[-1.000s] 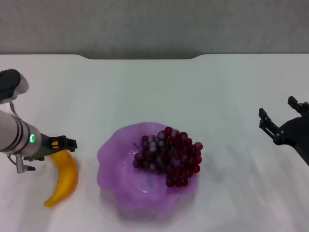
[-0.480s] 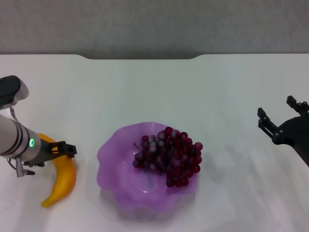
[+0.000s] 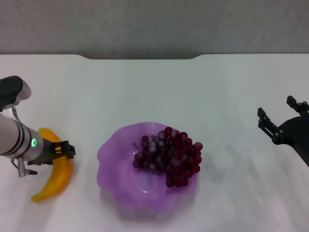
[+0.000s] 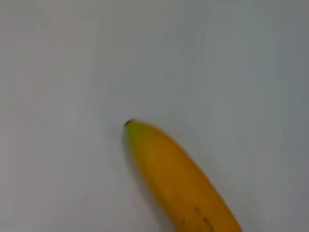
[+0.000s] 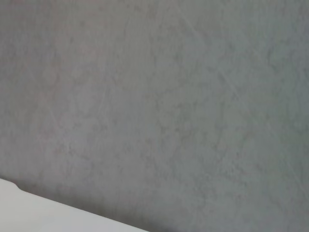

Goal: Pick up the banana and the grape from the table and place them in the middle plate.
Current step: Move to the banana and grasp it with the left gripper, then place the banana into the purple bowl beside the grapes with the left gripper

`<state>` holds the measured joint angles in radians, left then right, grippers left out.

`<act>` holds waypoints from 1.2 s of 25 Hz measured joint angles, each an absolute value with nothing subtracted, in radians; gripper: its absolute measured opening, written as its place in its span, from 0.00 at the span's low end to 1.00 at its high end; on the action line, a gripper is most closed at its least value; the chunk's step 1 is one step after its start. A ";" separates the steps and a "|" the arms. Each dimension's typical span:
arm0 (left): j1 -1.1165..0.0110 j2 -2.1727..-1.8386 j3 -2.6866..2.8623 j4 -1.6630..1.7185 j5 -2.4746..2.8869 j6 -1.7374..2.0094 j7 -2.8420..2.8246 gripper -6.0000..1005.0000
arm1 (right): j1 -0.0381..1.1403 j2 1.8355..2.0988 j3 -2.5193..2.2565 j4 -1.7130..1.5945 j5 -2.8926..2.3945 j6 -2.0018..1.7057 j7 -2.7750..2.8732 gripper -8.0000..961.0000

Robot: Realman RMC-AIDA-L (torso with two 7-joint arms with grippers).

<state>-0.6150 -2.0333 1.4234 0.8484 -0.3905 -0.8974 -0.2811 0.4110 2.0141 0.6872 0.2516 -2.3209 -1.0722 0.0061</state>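
Observation:
The yellow-orange banana lies slanted at the near left of the white table, its dark tip showing in the left wrist view. My left gripper is starting to close around the banana's upper half, left of the plate. The bunch of dark red grapes rests inside the translucent purple middle plate, toward its right side. At the right edge, my right gripper hovers open with nothing between its fingers, well away from the plate.
The table's far edge has a notch with a grey wall behind it. The right wrist view shows only that grey wall and a corner of the table.
The banana has swung and shifted left with my left gripper, its lower tip moving toward the table's left edge. The grapes, plate and right arm have stayed put.

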 joint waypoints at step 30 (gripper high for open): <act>-0.395 -2.035 1.489 1.560 -0.541 -1.247 -0.168 0.49 | 0.401 2.014 0.687 0.247 -2.319 -1.068 0.006 0.85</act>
<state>-0.3953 -2.0350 1.4894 1.5604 -0.5408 -1.2474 -0.1683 0.4009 2.0140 0.6869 0.2470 -2.3193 -1.0676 0.0061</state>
